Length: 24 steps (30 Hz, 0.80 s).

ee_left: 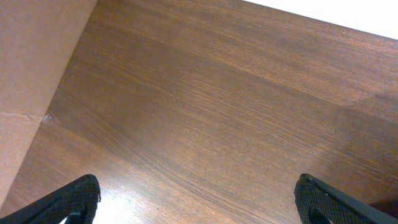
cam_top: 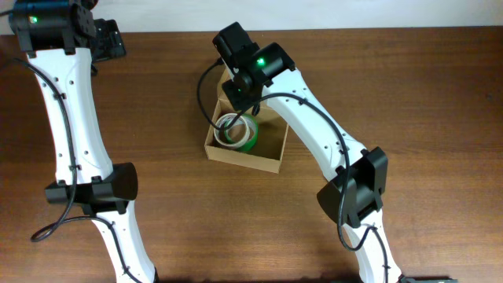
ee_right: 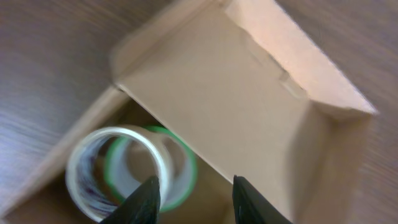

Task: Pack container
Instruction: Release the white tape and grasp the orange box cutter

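Dark wood table (cam_top: 409, 94), nothing fancy. The cardboard box (cam_top: 244, 162) is parked mid-table with its flap (ee_right: 217, 93) thrown open. Inside, a clear roll (ee_right: 84, 180) and a green roll (ee_right: 186, 177) of tape are laid touching at one end. The right gripper (ee_right: 196, 186) is held just over them, fingers partly spread, nothing gripped. The left gripper (ee_left: 198, 183) is spread wide over bare wood at the far corner, also empty. Loading looks about done. Next, the right arm probably needs to be lifted clear so the flap can be folded shut.
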### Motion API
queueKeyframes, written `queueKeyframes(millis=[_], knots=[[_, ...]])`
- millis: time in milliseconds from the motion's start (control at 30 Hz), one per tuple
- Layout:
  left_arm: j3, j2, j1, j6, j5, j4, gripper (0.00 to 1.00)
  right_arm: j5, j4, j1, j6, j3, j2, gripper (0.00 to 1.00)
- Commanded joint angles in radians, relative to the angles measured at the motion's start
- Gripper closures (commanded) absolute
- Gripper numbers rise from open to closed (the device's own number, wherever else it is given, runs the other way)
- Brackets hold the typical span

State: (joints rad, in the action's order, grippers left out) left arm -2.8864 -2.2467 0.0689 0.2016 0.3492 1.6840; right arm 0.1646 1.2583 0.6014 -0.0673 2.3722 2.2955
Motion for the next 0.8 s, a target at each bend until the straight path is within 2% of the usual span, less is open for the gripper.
queueKeyframes(millis=[0,167,333,433,533,633,700,767], knots=[[0.005,0.013,0.004,-0.009,0.014,0.003,0.0,0.118,0.011,-0.034,0.019,0.028,-0.126,0.6],[0.005,0.013,0.004,-0.009,0.014,0.003,0.0,0.121,0.029,-0.169,0.026,0.013,-0.365,0.6],[0.005,0.013,0.004,-0.009,0.014,0.003,0.0,0.056,0.019,-0.387,-0.041,-0.082,-0.605,0.6],[0.005,0.013,0.004,-0.009,0.014,0.003,0.0,-0.047,-0.031,-0.521,-0.051,-0.245,-0.726,0.59],[0.005,0.013,0.004,-0.009,0.014,0.003,0.0,-0.092,-0.063,-0.585,-0.112,-0.438,-0.786,0.59],[0.005,0.013,0.004,-0.01,0.014,0.003,0.0,-0.156,-0.074,-0.581,-0.154,-0.653,-0.774,0.59],[0.005,0.013,0.004,-0.01,0.014,0.003,0.0,-0.183,-0.124,-0.56,-0.163,-0.787,-0.743,0.51],[0.005,0.013,0.004,-0.009,0.014,0.003,0.0,-0.189,-0.203,-0.539,-0.215,-0.906,-0.694,0.48]])
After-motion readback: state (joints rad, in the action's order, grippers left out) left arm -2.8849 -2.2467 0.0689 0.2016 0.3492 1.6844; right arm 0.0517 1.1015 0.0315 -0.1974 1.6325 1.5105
